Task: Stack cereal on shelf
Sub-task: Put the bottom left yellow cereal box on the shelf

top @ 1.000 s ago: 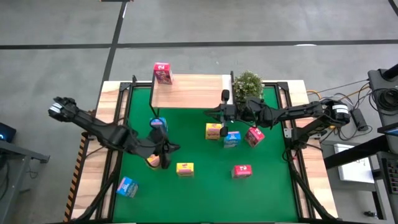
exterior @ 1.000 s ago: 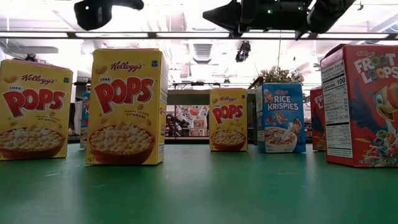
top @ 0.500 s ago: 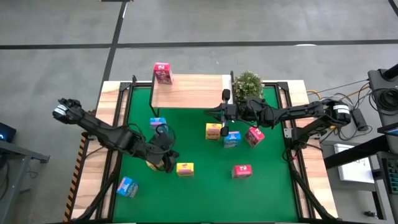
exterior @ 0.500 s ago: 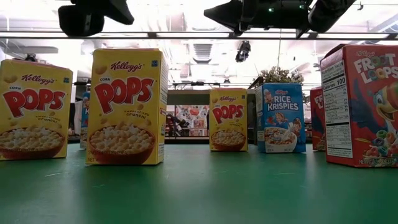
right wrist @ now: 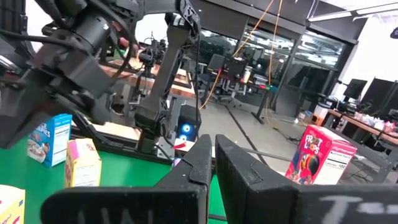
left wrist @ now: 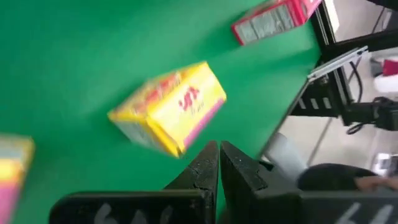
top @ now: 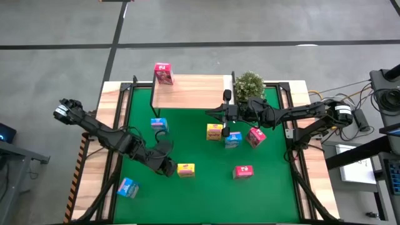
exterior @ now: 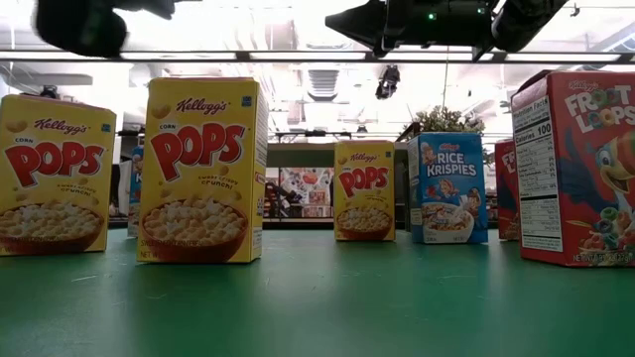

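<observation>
The left gripper (top: 167,167) was pinched shut and empty, well above the green table (top: 206,187), higher than the yellow cereal boxes. The right gripper (top: 225,119) was also closed on nothing, hovering over the mid-table cluster: a yellow box (top: 214,131), a blue box (top: 233,139) and a pink box (top: 255,135) close together. Further out, a pink box (top: 243,171) lay toward the front, one blue box (top: 159,124) sat near the shelf (top: 190,92), another blue box (top: 127,187) by the front left. One pink box (top: 163,73) stood on the shelf's back left corner, a potted plant (top: 249,84) beside its right end
</observation>
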Motion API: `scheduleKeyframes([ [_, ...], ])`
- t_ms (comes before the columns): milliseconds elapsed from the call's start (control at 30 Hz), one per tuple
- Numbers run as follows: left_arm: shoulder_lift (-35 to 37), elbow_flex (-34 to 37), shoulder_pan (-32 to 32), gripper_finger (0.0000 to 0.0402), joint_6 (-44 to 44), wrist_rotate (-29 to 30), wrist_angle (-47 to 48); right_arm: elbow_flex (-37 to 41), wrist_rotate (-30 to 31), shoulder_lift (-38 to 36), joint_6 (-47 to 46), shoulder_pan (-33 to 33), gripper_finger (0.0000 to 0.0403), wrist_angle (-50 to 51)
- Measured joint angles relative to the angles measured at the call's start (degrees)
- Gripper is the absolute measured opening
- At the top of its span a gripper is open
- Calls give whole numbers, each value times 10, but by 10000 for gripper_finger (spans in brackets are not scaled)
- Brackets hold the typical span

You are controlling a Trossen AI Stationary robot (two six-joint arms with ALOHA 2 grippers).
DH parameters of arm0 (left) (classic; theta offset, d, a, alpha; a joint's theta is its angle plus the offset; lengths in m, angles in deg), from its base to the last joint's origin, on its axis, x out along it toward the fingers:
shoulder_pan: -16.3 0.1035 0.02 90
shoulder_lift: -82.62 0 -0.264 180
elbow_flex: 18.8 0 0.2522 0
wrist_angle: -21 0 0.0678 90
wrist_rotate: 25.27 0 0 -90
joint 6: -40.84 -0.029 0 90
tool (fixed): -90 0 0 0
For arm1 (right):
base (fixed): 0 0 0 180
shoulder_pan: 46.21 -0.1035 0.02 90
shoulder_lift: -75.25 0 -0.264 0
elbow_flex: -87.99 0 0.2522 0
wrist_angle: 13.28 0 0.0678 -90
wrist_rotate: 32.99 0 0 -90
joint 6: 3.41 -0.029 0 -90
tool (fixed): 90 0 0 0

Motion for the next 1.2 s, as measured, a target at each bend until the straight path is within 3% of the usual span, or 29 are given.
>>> scheduleKeyframes([
  [367,1,0,-27,0,97,-33,-26,0,1,0,-2,0,13,2],
  [533,-33,-61,-27,0,71,-53,-25,0,1,0,-2,0,13,3],
  [667,-81,-143,-27,0,8,-52,68,0,1,0,-1,0,13,6],
  [933,-180,-268,-50,0,8,-67,353,0,1,0,0,0,13,12],
  [1200,-198,-297,-62,0,-43,-53,374,0,1,0,-2,0,13,12],
])
